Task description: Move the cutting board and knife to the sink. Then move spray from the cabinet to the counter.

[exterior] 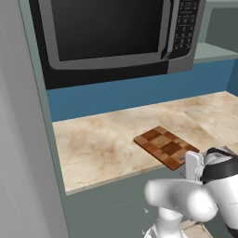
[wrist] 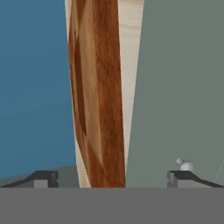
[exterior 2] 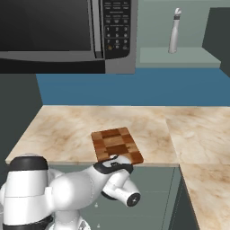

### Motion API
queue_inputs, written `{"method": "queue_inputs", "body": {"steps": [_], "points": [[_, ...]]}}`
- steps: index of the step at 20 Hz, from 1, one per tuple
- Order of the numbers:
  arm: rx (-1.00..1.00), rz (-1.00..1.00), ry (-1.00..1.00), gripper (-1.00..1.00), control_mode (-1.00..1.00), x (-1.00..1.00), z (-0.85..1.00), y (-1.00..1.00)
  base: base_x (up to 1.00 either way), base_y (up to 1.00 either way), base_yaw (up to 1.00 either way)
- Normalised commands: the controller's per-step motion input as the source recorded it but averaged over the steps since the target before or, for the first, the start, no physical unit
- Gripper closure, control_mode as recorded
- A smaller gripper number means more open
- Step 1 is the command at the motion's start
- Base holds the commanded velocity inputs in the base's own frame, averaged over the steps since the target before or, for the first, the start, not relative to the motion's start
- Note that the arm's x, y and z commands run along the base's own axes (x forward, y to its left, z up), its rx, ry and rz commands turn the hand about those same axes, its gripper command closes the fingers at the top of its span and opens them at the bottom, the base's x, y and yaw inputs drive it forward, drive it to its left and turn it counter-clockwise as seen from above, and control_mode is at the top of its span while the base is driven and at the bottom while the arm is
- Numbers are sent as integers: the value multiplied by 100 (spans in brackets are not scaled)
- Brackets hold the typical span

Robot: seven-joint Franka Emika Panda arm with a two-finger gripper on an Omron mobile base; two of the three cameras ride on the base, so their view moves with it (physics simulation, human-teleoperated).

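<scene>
Claw point(wrist: 112, 179) tips spread wide, cutting board point(wrist: 98, 100) edge-on between them, near corner behind arm, counter point(exterior: 102, 139).

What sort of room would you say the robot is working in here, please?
Most likely a kitchen, rendered rather than real. A microwave hangs above a beige marbled counter, a checkered wooden cutting board lies near the counter's front edge, and grey-green cabinet fronts run below.

Brown-checkered cutting board point(exterior: 166, 147), beige-veined counter point(exterior: 100, 144).
</scene>
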Motion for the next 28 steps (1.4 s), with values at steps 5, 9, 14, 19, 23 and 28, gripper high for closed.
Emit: {"method": "queue_inputs", "body": {"steps": [5,9,14,19,23,28], "points": [[0,0,0,-100,-100,21,-9,0,0,0,0],[0,0,0,-100,-100,16,0,0,0,0,0],[0,0,0,-100,-100,11,0,0,0,0,0],[0,0,0,100,-100,7,-1,0,0,0,0],[0,0,0,100,-100,12,-5,8,0,0,0],[0,0,0,100,-100,13,-5,14,0,0,0]]}}
